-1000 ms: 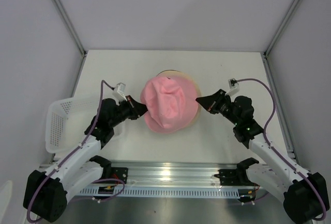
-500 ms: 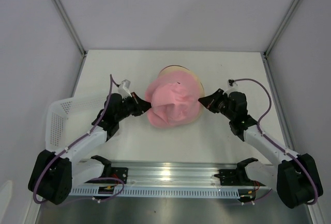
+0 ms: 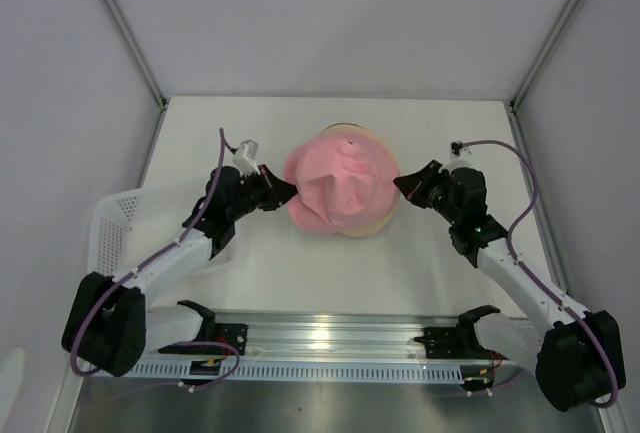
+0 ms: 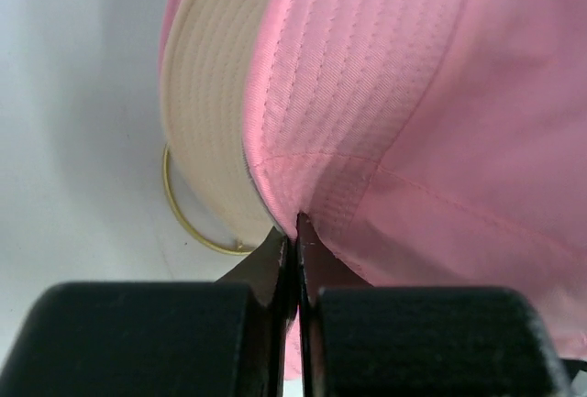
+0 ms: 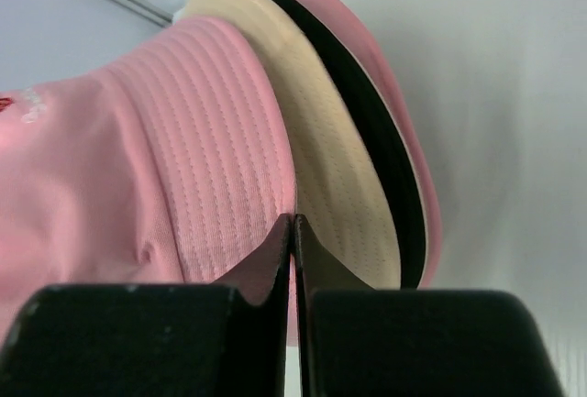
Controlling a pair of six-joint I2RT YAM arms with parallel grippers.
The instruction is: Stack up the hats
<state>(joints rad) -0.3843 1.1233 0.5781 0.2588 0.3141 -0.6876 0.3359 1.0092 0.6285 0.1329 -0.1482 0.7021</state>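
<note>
The left end effector (image 3: 289,190) and right end effector (image 3: 399,186) each pinch one side of the pink hat (image 3: 340,185). It is right over the beige hat (image 3: 376,225), mid surface (image 3: 300,273). Next, I think, the left one should let go softly.

My top view sits high behind the arm bases and faces down and forward, far off, taking in the whole table (image 3: 450,253). Left wrist cam looks along the left gripper (image 4: 295,223), very close on the pink hat (image 4: 413,94), left side of it. Right wrist cam is just as close and low, looking past the right gripper (image 5: 293,223) at the opposite side. All three views share that hat.
</note>
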